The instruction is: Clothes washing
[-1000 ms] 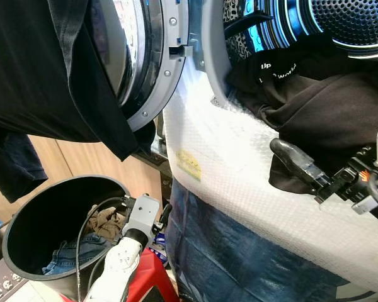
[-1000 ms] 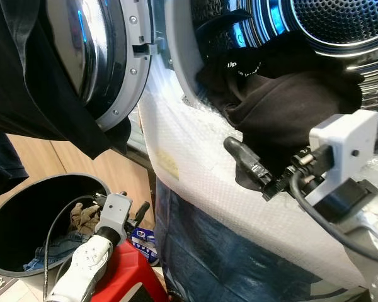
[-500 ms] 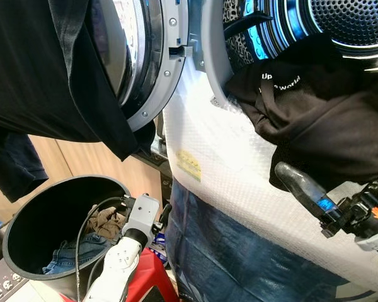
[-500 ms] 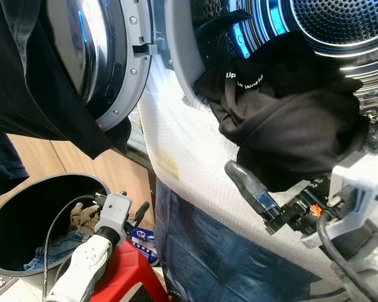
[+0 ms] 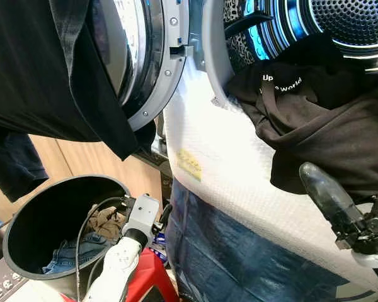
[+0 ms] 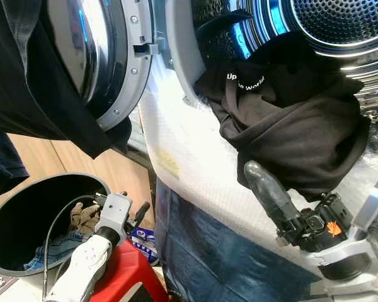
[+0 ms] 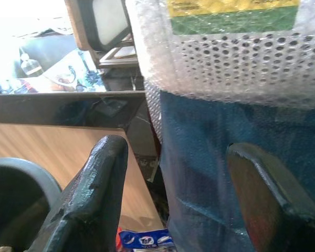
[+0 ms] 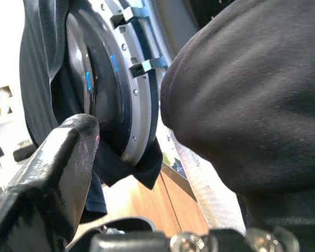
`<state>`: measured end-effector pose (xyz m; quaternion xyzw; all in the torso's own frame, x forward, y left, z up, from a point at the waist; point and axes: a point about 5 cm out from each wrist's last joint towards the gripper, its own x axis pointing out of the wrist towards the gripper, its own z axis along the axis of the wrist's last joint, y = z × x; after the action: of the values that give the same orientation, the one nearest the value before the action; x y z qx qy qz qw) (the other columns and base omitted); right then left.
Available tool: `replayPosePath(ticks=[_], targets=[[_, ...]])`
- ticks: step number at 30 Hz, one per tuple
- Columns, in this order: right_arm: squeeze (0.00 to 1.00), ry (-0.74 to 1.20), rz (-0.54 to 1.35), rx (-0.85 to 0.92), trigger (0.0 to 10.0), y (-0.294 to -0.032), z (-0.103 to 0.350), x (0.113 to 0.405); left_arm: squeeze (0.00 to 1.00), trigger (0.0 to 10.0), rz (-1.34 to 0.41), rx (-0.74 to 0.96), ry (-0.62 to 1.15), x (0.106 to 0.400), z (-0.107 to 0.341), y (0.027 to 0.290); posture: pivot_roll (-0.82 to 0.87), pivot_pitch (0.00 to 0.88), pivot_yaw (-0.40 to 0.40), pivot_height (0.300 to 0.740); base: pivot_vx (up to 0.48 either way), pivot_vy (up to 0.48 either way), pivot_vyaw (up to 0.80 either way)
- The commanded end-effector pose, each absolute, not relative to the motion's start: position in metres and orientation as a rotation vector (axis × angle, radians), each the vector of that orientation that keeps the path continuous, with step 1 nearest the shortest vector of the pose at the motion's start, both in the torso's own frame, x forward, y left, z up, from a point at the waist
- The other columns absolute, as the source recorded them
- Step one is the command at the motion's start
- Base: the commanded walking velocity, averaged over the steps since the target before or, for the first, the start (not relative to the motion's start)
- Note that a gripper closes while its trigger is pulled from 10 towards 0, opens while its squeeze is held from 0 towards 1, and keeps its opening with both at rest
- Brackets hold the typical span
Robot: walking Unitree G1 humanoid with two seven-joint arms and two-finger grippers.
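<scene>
A black garment (image 5: pixel 321 126) with white lettering hangs out of the washer's drum mouth (image 5: pixel 353 22) and over its bubble-wrapped front (image 5: pixel 220 163). My right gripper (image 6: pixel 264 182) is just below the garment's lower edge, one black finger (image 5: pixel 321 189) pointing up at it. In the right wrist view that finger (image 8: pixel 52 168) stands far to one side and the garment (image 8: pixel 241 105) bulges over the other side, so the jaws look open. Low down beside the black bucket (image 5: pixel 25 214), my left gripper (image 7: pixel 173 147) is open and holds nothing.
The bucket holds jeans (image 5: pixel 69 255) and a brown cloth (image 5: pixel 107 220). The washer door (image 5: pixel 151 63) stands open at the left with a dark garment (image 5: pixel 44 75) draped over it. A red stool (image 5: pixel 148 280) is under the left arm. Blue film (image 5: pixel 239 258) covers the washer's lower front.
The black garment hangs about as high as before in the drum mouth. My right gripper has drawn back down and to the right, away from it. The left arm has not moved.
</scene>
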<state>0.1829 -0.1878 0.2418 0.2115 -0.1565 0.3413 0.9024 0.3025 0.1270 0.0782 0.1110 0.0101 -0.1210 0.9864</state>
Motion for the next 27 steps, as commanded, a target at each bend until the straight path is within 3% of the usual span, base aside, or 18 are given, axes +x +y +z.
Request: replayPosePath(ticks=[1, 13, 23, 24, 25, 26, 27], targets=[[0.00, -0.314, 0.686, 0.454, 10.0, -0.189, 0.237, 0.183, 0.00, 10.0, -0.248, 0.217, 0.018, 0.305, 0.080, 0.126, -0.10, 0.106, 0.018, 0.740, 0.000, 0.000, 0.00], [0.00, -0.389, 0.648, 0.641, 10.0, -0.194, 0.228, 0.176, 0.00, 10.0, -0.261, 0.218, 0.014, 0.308, 0.083, 0.123, -0.11, 0.113, 0.021, 0.740, 0.000, 0.000, 0.00], [0.00, -0.394, 0.637, 0.680, 10.0, -0.193, 0.221, 0.174, 0.00, 10.0, -0.274, 0.223, 0.017, 0.308, 0.082, 0.124, -0.11, 0.103, 0.029, 0.740, 0.000, 0.000, 0.00], [0.00, -0.399, 0.643, 0.679, 9.1, -0.192, 0.222, 0.173, 0.00, 10.0, -0.276, 0.223, 0.017, 0.308, 0.082, 0.123, -0.11, 0.103, 0.029, 0.740, 0.000, 0.000, 0.00], [0.00, -0.406, 0.645, 0.677, 5.5, -0.192, 0.223, 0.173, 0.00, 10.0, -0.278, 0.224, 0.018, 0.308, 0.082, 0.122, -0.11, 0.103, 0.029, 0.740, 0.000, 0.000, 0.00], [0.00, -0.415, 0.644, 0.678, 4.2, -0.192, 0.224, 0.173, 0.00, 10.0, -0.281, 0.224, 0.018, 0.308, 0.081, 0.122, -0.11, 0.103, 0.031, 0.740, 0.000, 0.000, 0.00], [0.00, -0.415, 0.644, 0.678, 4.2, -0.192, 0.224, 0.173, 0.00, 10.0, -0.281, 0.224, 0.018, 0.308, 0.081, 0.122, -0.11, 0.103, 0.031, 0.740, 0.000, 0.000, 0.00]])
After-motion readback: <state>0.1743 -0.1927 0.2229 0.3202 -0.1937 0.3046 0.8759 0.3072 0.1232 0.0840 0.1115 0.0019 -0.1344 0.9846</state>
